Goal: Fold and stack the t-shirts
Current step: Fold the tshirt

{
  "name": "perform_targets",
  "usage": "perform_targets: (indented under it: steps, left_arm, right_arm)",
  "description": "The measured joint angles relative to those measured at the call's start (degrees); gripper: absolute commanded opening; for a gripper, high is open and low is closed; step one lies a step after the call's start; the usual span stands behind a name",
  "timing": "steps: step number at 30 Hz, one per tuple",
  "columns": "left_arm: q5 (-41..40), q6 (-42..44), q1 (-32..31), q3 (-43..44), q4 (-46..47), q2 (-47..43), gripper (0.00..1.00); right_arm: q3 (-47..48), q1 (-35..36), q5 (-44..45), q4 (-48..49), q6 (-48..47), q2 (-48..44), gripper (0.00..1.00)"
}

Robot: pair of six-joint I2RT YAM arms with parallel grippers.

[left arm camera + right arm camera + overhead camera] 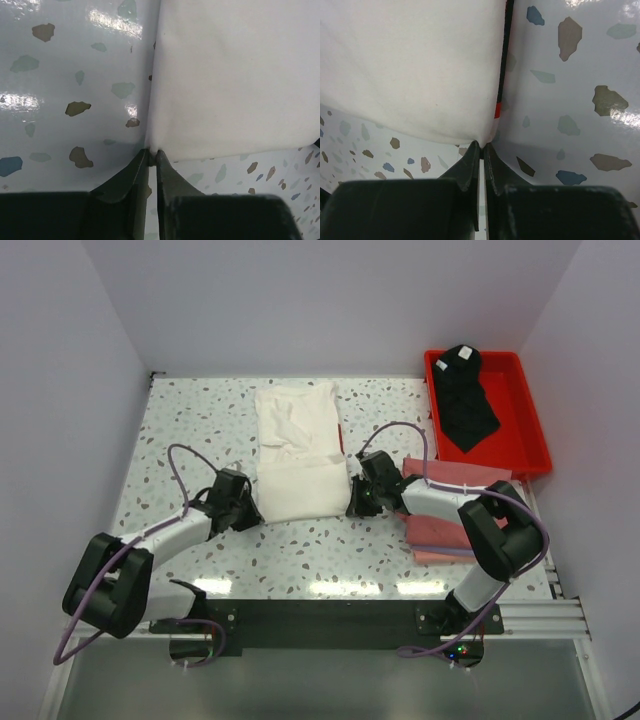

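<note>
The speckled table takes up most of the scene. The white shirt lies in the middle of it as a long folded panel running from far to near, its far half wrinkled and its near half smooth. A thin red strip shows along its right edge.

At the far right corner sits a red tray with the black shirt crumpled inside. Nearer, on the right side, the pink shirts lie folded in a stack, partly under the right arm.

Both arms reach in to the white shirt's near edge. The left gripper is at the near left corner, its jaws pressed almost together with the cloth corner pinched at their tips. The right gripper is at the near right corner, and its jaws are closed the same way on the cloth there, right where the red strip ends. The shirt spreads away from both grippers toward the far side.
</note>
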Motion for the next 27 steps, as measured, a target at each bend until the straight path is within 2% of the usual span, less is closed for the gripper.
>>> perform_targets:
  steps: [2,10,13,18,22,27]
  left_arm:
    - [0.5,0.1,0.0,0.0,0.5,0.4,0.00]
    - [1.9,0.6,0.0,-0.3,-0.5,-1.6,0.00]
    - [2.4,0.6,0.0,-1.3,-3.7,-7.8,0.00]
    - [3.0,0.8,0.0,-0.9,-12.9,-23.4,0.00]
    - [4.2,1.5,0.0,3.8,-22.5,-32.6,0.00]
    - [5.5,2.1,-0.1,12.0,-31.7,-39.6,0.00]
  right_arm:
    - [0.0,0.0,-0.1,0.0,0.0,0.0,0.00]
    - [-0.4,0.0,-0.9,-0.8,-0.4,-1.0,0.00]
    - [-1.3,0.1,-2.3,-3.5,-0.9,-4.1,0.00]
    - [-1.4,1.0,-7.0,-12.8,-2.9,-13.7,0.00]
    - [0.7,1.5,-12.5,-23.8,-6.2,-21.3,0.00]
    - [5.7,1.9,-20.1,-35.0,-10.2,-27.2,0.00]
